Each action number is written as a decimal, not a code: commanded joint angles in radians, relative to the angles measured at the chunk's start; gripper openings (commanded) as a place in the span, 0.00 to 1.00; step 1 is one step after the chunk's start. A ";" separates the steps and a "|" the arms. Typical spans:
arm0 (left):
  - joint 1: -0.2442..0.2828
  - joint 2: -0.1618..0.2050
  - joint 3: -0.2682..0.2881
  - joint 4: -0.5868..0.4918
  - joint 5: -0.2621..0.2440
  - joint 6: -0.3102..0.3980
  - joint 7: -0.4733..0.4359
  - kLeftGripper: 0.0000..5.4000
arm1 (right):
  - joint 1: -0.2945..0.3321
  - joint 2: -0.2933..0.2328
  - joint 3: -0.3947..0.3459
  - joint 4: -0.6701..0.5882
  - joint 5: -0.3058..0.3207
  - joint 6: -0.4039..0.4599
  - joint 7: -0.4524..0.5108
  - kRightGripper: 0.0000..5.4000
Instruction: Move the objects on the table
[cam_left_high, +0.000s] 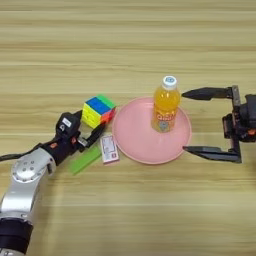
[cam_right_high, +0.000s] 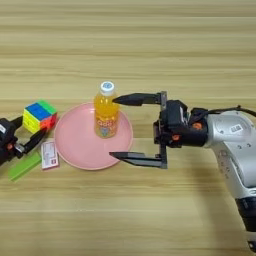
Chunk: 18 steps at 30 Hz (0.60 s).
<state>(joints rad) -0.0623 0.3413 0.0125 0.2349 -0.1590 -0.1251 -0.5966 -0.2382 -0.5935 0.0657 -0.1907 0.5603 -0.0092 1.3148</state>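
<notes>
Standing upright on the pink plate (cam_left_high: 131, 145), the orange-juice bottle (cam_right_high: 106, 112) is sitting just left of the right gripper's (cam_right_high: 121, 127) wide-spread black fingers.

Right gripper is reaching in from the right with one finger (cam_right_high: 135, 99) beside the bottle's neck and the other over the plate's near rim; neither is clamping the bottle. Left gripper (cam_left_high: 95, 132) is lying at the plate's left, fingers parted around the near corner of the puzzle cube (cam_left_high: 98, 110), gripping it. A green strip (cam_left_high: 85, 160) and a small red-and-white card (cam_left_high: 109, 149) are resting on the wooden table (cam_left_high: 128, 45) just left of the plate.
</notes>
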 joint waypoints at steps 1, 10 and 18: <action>-0.001 0.005 -0.006 -0.001 0.015 0.022 0.011 0.61 | 0.002 -0.004 -0.005 -0.004 -0.012 -0.007 -0.002 1.00; -0.009 0.009 -0.010 0.016 0.049 0.039 0.043 0.61 | 0.007 -0.005 -0.007 -0.008 -0.011 -0.010 -0.002 1.00; -0.008 0.009 -0.013 0.027 0.060 0.038 0.043 0.61 | 0.006 -0.004 -0.008 -0.011 -0.011 -0.008 -0.003 1.00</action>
<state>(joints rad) -0.0624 0.3414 0.0049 0.2541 -0.1101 -0.0939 -0.5575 -0.2344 -0.5931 0.0657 -0.1910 0.5588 -0.0099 1.3147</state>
